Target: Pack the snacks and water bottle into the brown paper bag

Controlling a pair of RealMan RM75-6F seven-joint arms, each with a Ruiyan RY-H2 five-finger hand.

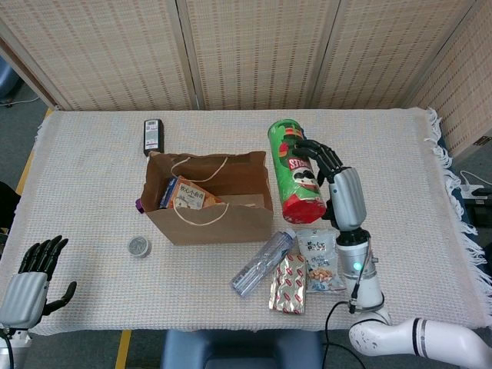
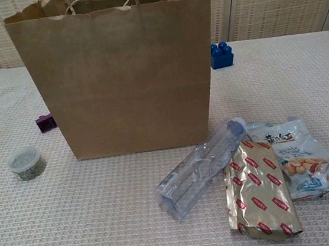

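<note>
My right hand point(image 1: 338, 188) grips a green chips can point(image 1: 295, 171) and holds it in the air just right of the brown paper bag point(image 1: 211, 217), which stands open with a snack packet point(image 1: 187, 195) inside. In front of the bag lie a clear water bottle point(image 1: 263, 261) point(image 2: 202, 167), a gold-and-red snack pack point(image 1: 288, 284) point(image 2: 259, 193) and a white snack bag point(image 1: 318, 257) point(image 2: 294, 158). My left hand point(image 1: 31, 275) hovers open at the table's near left corner. The chest view shows the bag point(image 2: 117, 75) but neither hand.
A blue block point(image 2: 221, 55), a black remote point(image 1: 152, 136), a small round tin point(image 1: 139, 247) point(image 2: 26, 163) and a purple block point(image 2: 45, 122) lie around the bag. The table's right edge has a fringe point(image 1: 447, 165).
</note>
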